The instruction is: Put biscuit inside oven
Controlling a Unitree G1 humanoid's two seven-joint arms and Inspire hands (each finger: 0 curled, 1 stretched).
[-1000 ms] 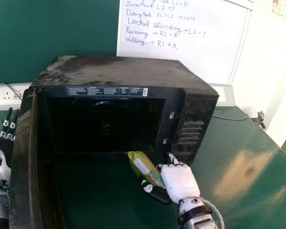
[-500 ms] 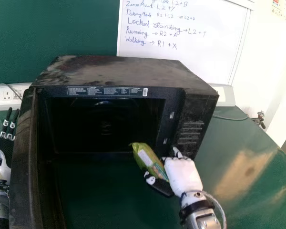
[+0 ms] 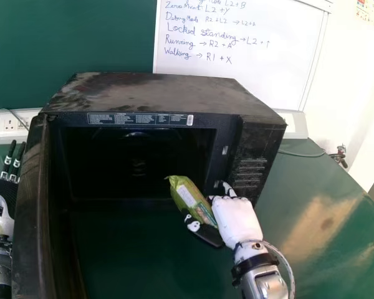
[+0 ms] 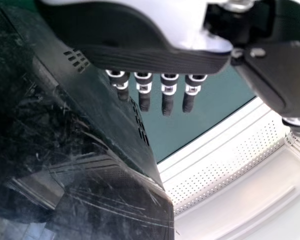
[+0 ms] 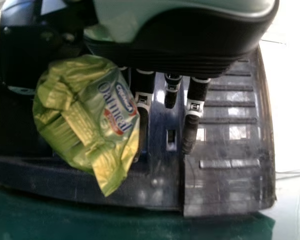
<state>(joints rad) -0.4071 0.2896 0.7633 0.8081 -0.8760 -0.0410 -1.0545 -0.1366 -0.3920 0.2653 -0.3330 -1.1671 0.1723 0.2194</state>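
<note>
Right hand (image 3: 237,219) has the biscuit packet (image 3: 192,199) pinched between thumb and fingers, its free end tilted up and leftward before the lower right of the opening (image 3: 134,156); whether any of it is inside, I cannot tell. Leftward stands the open door (image 3: 31,205), with the left hand (image 3: 7,202) on its outer side, fingers straight and nothing held. Farther back is the oven (image 3: 156,93) on the table (image 3: 318,187), then the whiteboard (image 3: 268,75). Much of the packet juts past the grip, so a knock against the frame (image 3: 223,168) could twist it loose or crush the biscuit; the fingers, close to that right edge, may catch first and shove the oven. Compared with half a second ago, the right hand has shifted slightly leftward and the packet's tip sits higher against the opening, while door and oven look unmoved
</note>
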